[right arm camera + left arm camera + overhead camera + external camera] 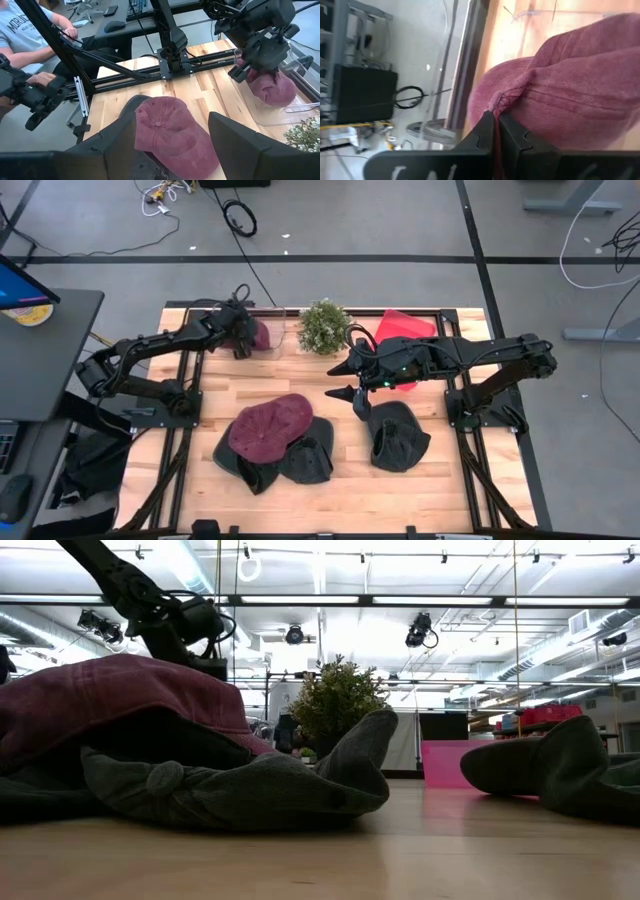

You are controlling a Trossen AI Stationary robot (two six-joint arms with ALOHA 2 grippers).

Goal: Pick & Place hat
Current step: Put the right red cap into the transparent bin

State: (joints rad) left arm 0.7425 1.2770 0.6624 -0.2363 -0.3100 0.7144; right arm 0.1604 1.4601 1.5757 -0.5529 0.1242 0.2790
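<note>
My left gripper (243,338) is at the table's far left, shut on a maroon hat (260,335) that sits over a clear bin (299,106). A second maroon cap (272,425) lies crown up on dark grey hats (300,463) in a pile at mid-table; the low view shows it (110,700) draped over them. Another dark hat (400,437) lies alone toward the right. My right gripper (352,392) hovers open between the pile and that hat, touching nothing; in its wrist view the fingers (125,147) stand wide above the maroon cap (170,132). My left gripper (496,117) pinches a bunched fold of the maroon hat's fabric (501,99) between its two fingers, coming from above and pointing down. The hat (272,87) hangs below the fingers with its lower part inside the clear bin.
A small potted plant (323,327) stands at the far edge, with a red bin (405,330) to its right. Black arm mounts and rails run along both table sides. A person (30,30) sits beyond the table's left side. Bare wood lies along the near edge.
</note>
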